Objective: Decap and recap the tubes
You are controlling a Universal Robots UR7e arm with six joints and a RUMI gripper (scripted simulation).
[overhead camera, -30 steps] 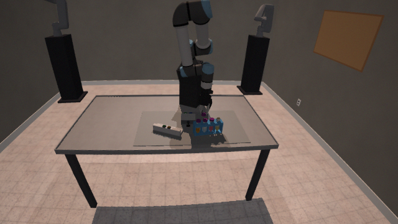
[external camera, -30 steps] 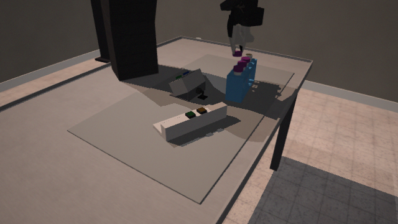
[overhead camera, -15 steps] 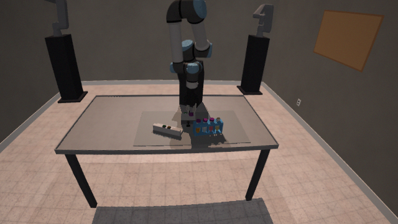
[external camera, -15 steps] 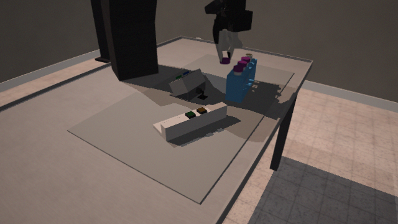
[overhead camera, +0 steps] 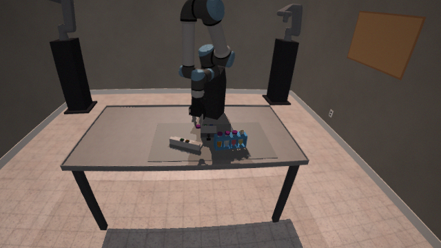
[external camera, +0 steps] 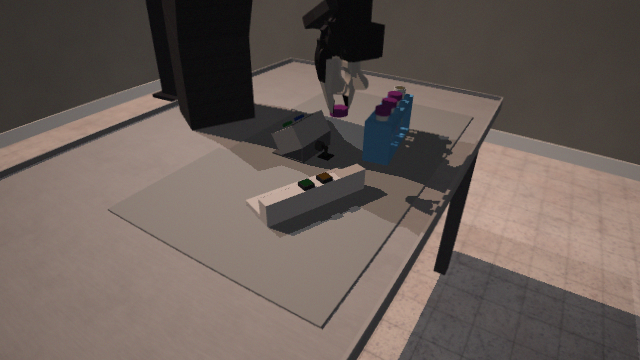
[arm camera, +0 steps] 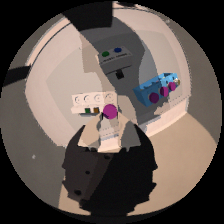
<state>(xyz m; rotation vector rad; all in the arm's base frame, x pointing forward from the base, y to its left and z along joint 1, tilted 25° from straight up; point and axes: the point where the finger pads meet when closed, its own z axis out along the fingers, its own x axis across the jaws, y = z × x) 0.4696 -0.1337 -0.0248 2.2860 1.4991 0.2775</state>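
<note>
We have our end effector [overhead camera: 197, 124] [external camera: 340, 105] [arm camera: 110, 112] nearly closed on one cap [overhead camera: 198, 126] [external camera: 339, 111] [arm camera: 110, 111]; tray [overhead camera: 186, 145] [external camera: 316, 203] [arm camera: 83, 104] lies lower, slightly left in exterior frame.

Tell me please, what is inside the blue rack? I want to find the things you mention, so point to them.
The blue rack [overhead camera: 216, 141] [external camera: 375, 142] [arm camera: 144, 96] holds four tubes: three with magenta caps, and one open tube [overhead camera: 242, 132] [external camera: 399, 89] [arm camera: 177, 82] at the end. Its walls cover the tubes' bottom ends.

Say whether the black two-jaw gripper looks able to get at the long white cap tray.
Probably yes: the gripper, shut on a round magenta cap, hangs raised, and nothing visible covers the tray from above.
</note>
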